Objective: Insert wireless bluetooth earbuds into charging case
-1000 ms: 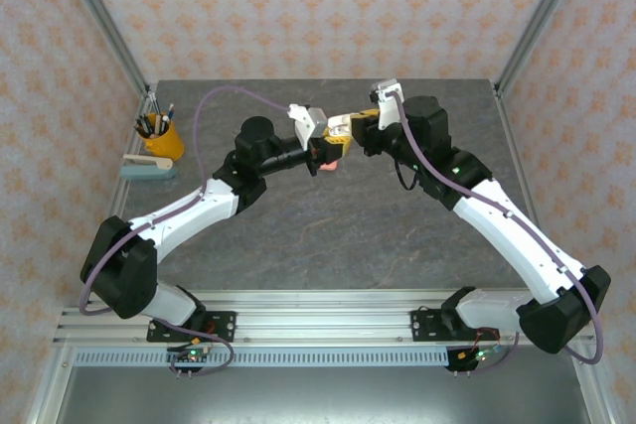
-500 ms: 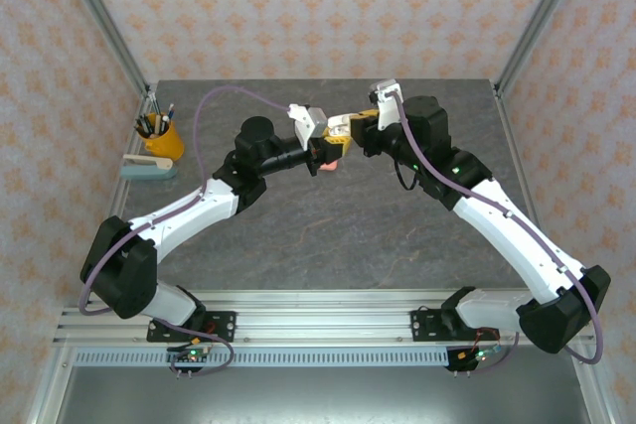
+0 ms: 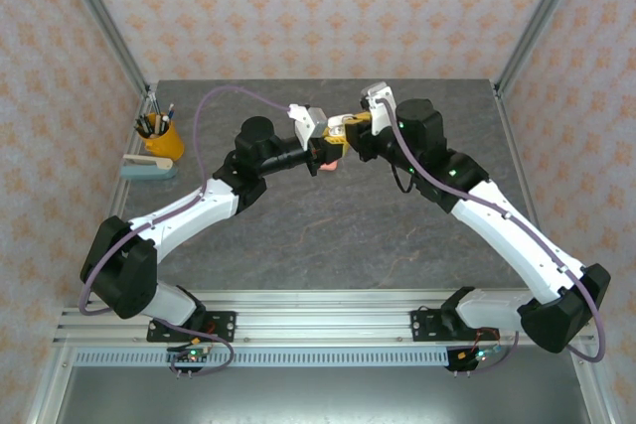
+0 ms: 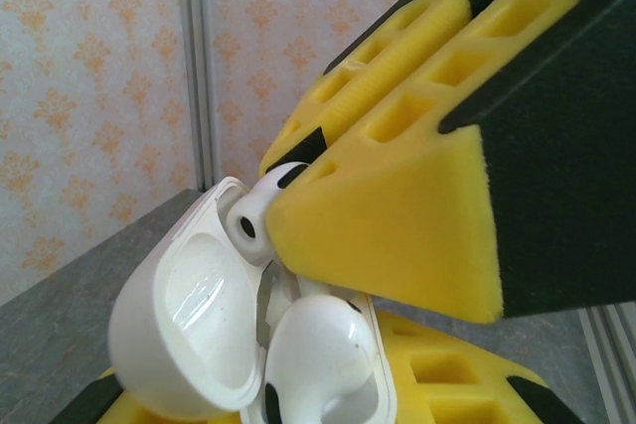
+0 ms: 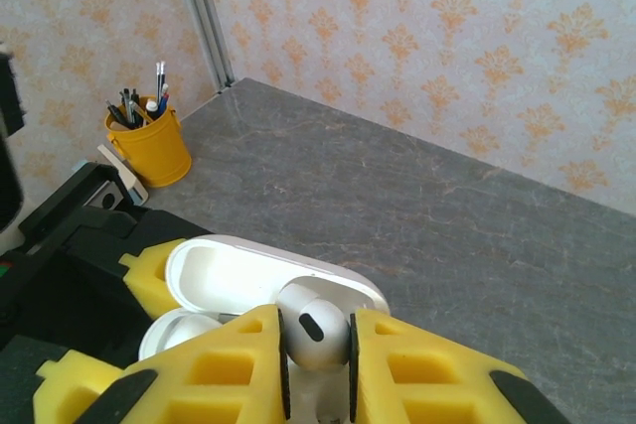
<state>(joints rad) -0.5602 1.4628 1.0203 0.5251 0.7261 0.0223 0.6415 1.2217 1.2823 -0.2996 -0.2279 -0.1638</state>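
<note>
A white charging case (image 4: 189,315) with its lid open is up off the table, and my left gripper (image 3: 321,149) is shut on it. One white earbud (image 4: 318,354) sits in the case's near socket. My right gripper (image 5: 316,364) is shut on a second white earbud (image 5: 316,330), pinched between its yellow pads directly over the case (image 5: 248,270). That earbud's head (image 4: 253,215) is right against the lid hinge, its stem hidden behind the pads. The two grippers meet nose to nose over the far middle of the table.
A coral-pink object (image 3: 332,159) shows just under the meeting grippers. A yellow pen cup (image 3: 161,136) and a stapler (image 3: 149,166) stand at the far left by the frame post. Grey tabletop (image 3: 348,235) lies between the arms.
My right wrist has shifted slightly left toward the case, still carrying the earbud. The left arm and the case have stayed put.
</note>
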